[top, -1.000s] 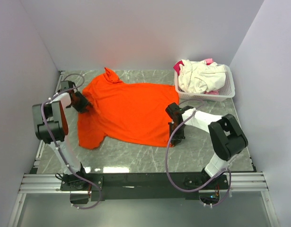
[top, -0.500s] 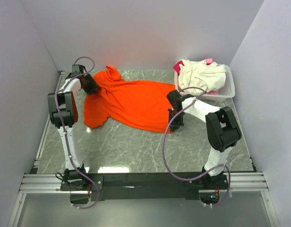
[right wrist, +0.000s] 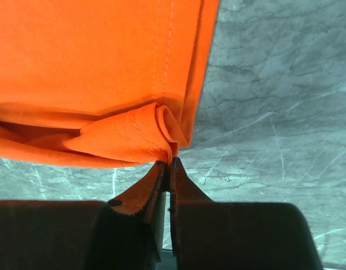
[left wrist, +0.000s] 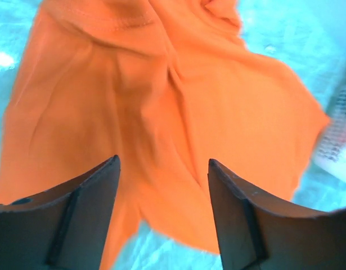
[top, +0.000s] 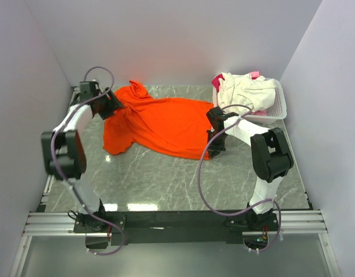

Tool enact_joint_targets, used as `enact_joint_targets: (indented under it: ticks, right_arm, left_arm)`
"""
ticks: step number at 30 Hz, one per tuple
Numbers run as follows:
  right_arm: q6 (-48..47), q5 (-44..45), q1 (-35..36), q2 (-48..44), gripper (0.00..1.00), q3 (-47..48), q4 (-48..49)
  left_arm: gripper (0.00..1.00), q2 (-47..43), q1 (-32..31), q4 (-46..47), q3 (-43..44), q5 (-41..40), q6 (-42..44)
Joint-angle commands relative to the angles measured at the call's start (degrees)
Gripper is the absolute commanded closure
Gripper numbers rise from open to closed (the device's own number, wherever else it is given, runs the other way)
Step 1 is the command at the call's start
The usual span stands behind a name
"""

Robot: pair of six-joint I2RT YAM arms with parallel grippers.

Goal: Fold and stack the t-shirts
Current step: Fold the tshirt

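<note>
Bright even light, soft shadows, left wrist view blurred and blue-tinted

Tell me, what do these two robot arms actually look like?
The left arm and right arm match: white links between bulky black joint housings, each trailing a looping greyish-purple cable. The left end effector and right end effector are each two dark, wedge-shaped fingers.

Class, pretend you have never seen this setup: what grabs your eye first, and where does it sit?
The bright orange t-shirt sprawls crumpled across the middle of the grey table. The right gripper pinches its hem at the right edge; the left gripper hangs open over its far-left part. A white basket of pale t-shirts sits far right.
</note>
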Motion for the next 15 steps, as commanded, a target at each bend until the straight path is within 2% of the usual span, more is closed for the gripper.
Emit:
enact_joint_targets:
  ticks: [1, 5, 10, 15]
  right_arm:
    - [-1.1, -1.1, -0.4, -0.6, 0.96, 0.8, 0.9]
    - [-1.6, -1.2, -0.4, -1.3, 0.96, -0.1, 1.4]
    - [-1.8, -1.0, -0.5, -2.1, 0.97, -0.6, 1.9]
    - [-1.1, -1.7, -0.5, -2.7, 0.97, -1.0, 2.8]
  left_arm:
    - [0.29, -12.9, 2.7, 6.6, -10.1, 1.7, 0.4]
    - [0.27, -21.5, 5.6, 6.1, -20.0, -1.2, 0.6]
    - [0.30, -24.0, 7.3, 1.5, -27.5, -6.9, -0.6]
    - [0.35, -26.0, 9.0, 1.6, -32.6, -8.3, -0.9]
